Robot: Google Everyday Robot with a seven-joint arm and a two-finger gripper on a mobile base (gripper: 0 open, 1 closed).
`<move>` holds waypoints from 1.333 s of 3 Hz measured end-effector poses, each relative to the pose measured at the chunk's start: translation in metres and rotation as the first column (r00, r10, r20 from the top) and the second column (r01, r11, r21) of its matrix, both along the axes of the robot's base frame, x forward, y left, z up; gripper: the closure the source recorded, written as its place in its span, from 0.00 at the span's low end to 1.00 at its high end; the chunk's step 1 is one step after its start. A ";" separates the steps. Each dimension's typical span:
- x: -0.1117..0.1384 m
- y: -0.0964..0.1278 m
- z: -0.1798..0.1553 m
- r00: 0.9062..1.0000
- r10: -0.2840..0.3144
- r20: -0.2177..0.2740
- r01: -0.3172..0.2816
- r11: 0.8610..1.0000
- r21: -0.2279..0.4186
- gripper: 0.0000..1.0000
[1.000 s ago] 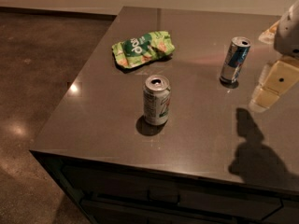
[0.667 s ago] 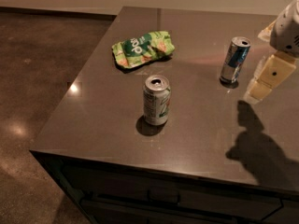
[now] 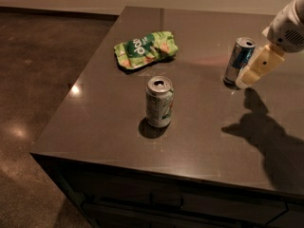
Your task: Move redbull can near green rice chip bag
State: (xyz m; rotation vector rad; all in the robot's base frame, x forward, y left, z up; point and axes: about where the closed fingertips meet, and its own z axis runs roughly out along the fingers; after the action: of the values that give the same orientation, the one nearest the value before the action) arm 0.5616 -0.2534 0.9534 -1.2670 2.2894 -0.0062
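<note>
Beside the redbull can, perhaps touching it, hangs the end effector, its opening I cannot tell

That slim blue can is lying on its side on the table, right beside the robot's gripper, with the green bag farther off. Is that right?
Not quite. The camera view shows the redbull can standing upright on the table, not lying on its side. The rest holds: the gripper is right beside it, and the green rice chip bag lies farther off.
</note>
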 end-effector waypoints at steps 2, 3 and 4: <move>0.049 -0.013 -0.015 0.992 -0.126 0.016 0.123 0.986 0.115 0.00; 0.066 -0.014 -0.021 0.988 -0.152 0.014 0.148 0.978 0.150 0.00; 0.078 -0.012 -0.024 0.987 -0.160 0.013 0.155 0.972 0.176 0.14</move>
State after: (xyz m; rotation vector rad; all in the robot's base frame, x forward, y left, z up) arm 0.6392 -0.2652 0.9295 -0.9888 2.3051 0.1187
